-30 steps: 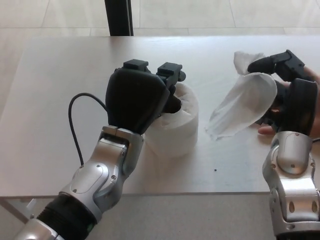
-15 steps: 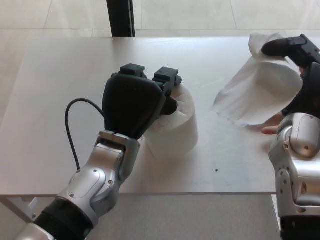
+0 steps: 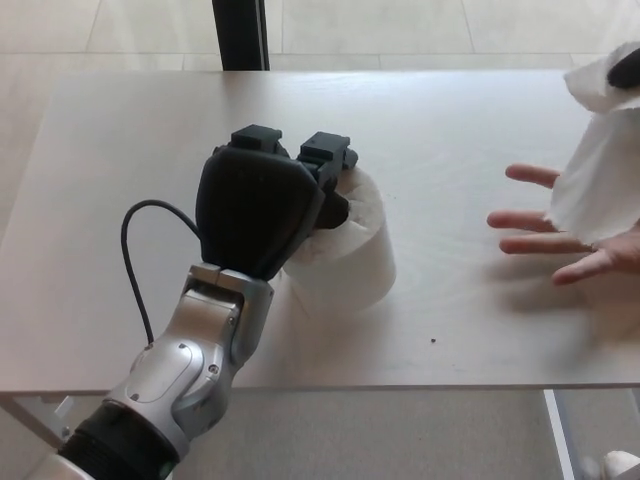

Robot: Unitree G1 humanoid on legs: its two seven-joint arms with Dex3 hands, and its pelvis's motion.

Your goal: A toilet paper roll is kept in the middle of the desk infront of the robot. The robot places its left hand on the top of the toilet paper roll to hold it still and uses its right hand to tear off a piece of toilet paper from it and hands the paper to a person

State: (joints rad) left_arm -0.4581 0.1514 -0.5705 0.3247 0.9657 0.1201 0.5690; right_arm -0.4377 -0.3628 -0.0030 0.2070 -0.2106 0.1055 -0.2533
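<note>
My left hand (image 3: 262, 205) hides most of the roll's (image 3: 350, 255) top. My right hand (image 3: 629, 68) is nearly all cut off, grip indeterminate; the paper (image 3: 597, 170) runs off-frame.

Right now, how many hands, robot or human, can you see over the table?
3. The robot's left hand rests on the toilet paper roll. A person's open hand waits at right. Only a sliver of the robot's right hand shows, top right, with the torn paper.

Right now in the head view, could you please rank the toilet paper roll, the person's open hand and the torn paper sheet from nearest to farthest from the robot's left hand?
1. Toilet paper roll: directly under the left hand, mid-desk, touching it.
2. Person's hand: open, palm up, over the desk's right side.
3. Torn paper sheet: at the far right edge, just above that palm.
</note>
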